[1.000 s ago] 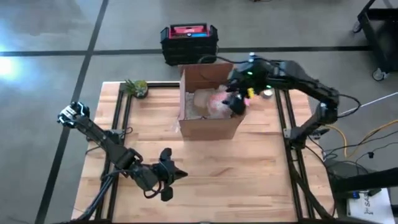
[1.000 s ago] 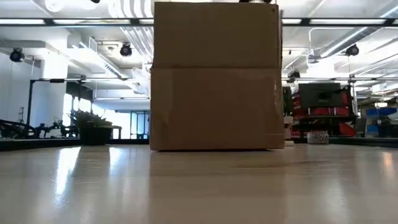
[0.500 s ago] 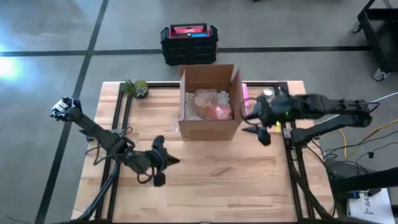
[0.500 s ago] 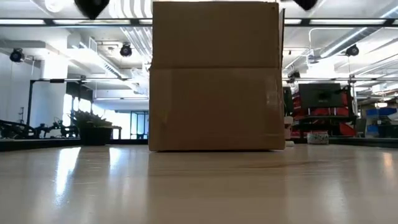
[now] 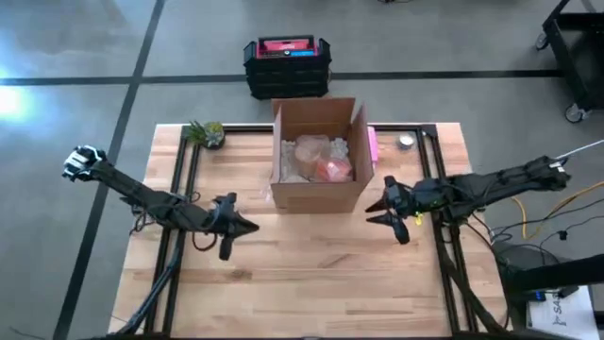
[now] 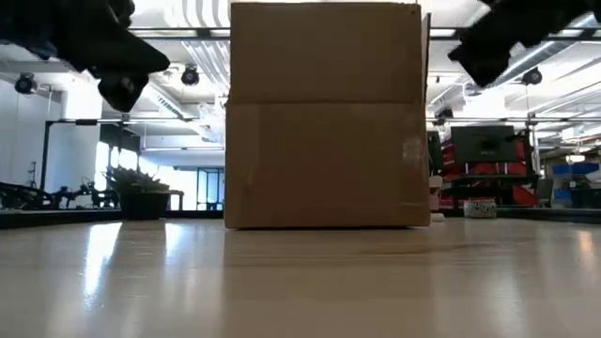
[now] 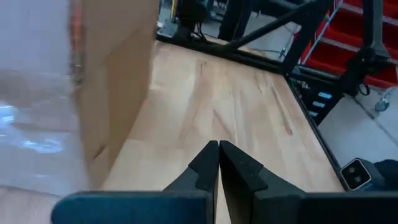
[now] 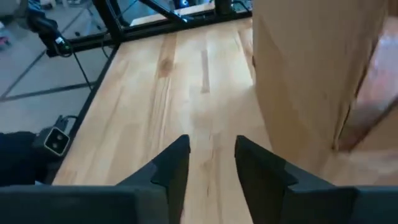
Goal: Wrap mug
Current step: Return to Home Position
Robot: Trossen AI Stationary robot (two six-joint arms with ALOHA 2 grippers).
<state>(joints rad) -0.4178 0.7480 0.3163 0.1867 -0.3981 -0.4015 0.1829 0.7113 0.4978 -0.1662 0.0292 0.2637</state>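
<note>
From above, the wooden surface (image 5: pixel 311 274) sat on black rails on a grey floor (image 5: pixel 94 57) crossed by dark lines. An open cardboard box (image 5: pixel 319 194) stood near the far middle of the surface. The orange mug (image 5: pixel 333 170) lay inside it in clear bubble wrap, toward the box's right wall. A small plant (image 5: pixel 208 132) stood at the far left corner, a pink item (image 5: pixel 374 147) lay just beside the box's right wall, and a black and red case (image 5: pixel 288 61) sat on the floor beyond the far edge. The left gripper (image 5: pixel 238 227) hung over the surface to the left of the box and nearer than it. The right gripper (image 5: pixel 385 208) hung just off the box's near right corner, and both were apart from the box. From table height, the box's closed front wall filled the middle and both grippers showed as dark shapes high on either side of it. Behind lay a bright room with ceiling lights, the plant on the left and red shelving (image 6: pixel 484 164) on the right. In the left wrist view, the fingers (image 7: pixel 208 163) were pressed together with nothing between them, the box wall to one side and bare wood ahead. In the right wrist view, the fingers (image 8: pixel 173 163) stood apart and held nothing, with the box wall close on one side.
</note>
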